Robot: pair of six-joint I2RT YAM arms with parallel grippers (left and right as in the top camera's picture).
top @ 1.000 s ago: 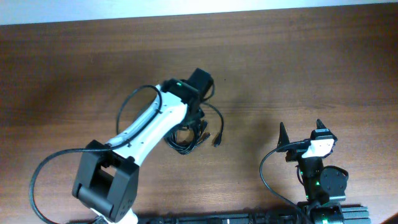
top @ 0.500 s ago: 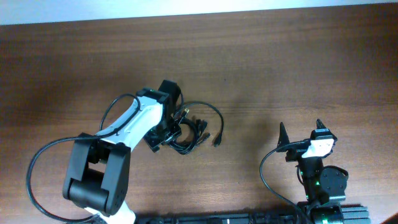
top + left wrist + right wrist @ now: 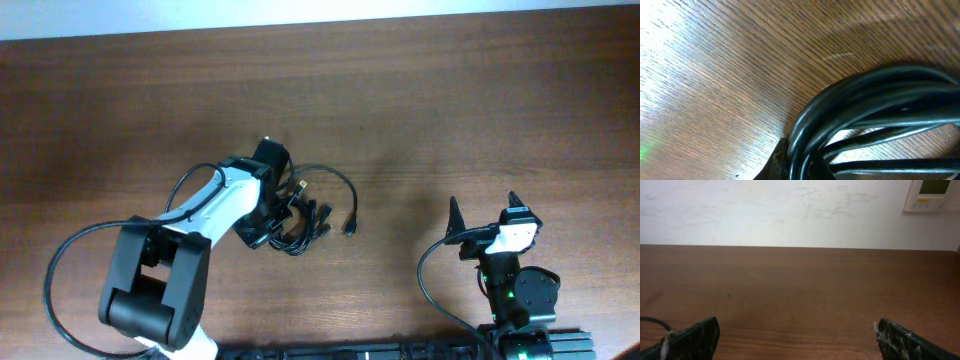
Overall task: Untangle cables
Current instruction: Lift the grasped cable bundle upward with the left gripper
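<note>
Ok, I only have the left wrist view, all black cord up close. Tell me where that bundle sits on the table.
Observer: Overhead, the cables lie in one bundle near the middle of the table.
Operator: Report any loose end.
Observer: One strand arcs out to the right, ending in a plug clear of the bundle.
Operator: Now the right arm.
Observer: The right gripper sits near the front edge, fingers spread, empty, well away from the cables.
</note>
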